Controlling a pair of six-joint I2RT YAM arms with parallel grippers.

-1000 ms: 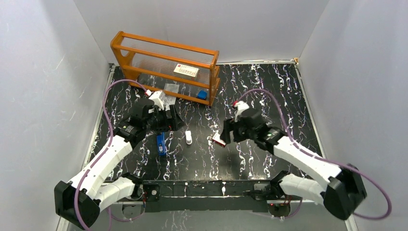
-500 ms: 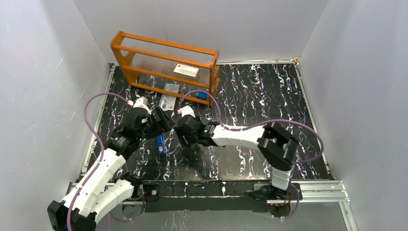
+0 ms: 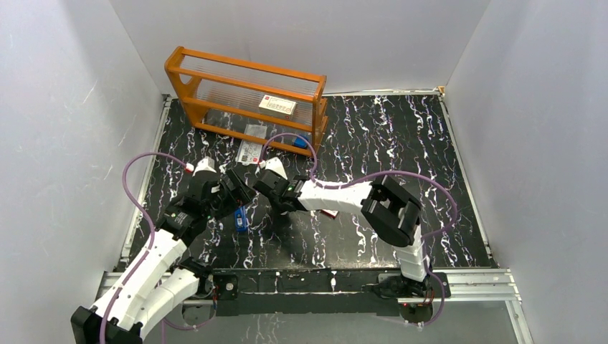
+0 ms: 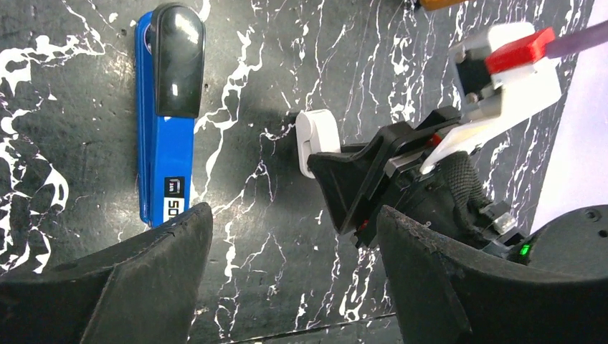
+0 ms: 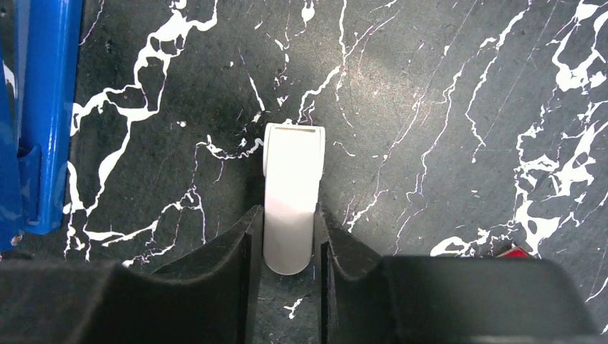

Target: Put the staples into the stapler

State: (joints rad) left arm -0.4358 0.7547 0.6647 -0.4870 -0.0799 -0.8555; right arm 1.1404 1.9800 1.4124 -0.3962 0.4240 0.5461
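The staples, a small white oblong piece, lie on the black marbled table, and my right gripper is shut on their near end, one finger pressed against each side. In the left wrist view the staples poke out past the right gripper's black fingers. The blue stapler with a black handle lies flat just left of them. My left gripper hangs open above bare table between the stapler and the right gripper, holding nothing.
An orange rack with clear panels and a white label card stands at the back left. Small packets lie before it and a blue item inside it. A red box corner shows right of the right gripper.
The right arm swung from the table's right side to the white staples and its jaws closed on them. The left arm drew back slightly toward the near left, still open.
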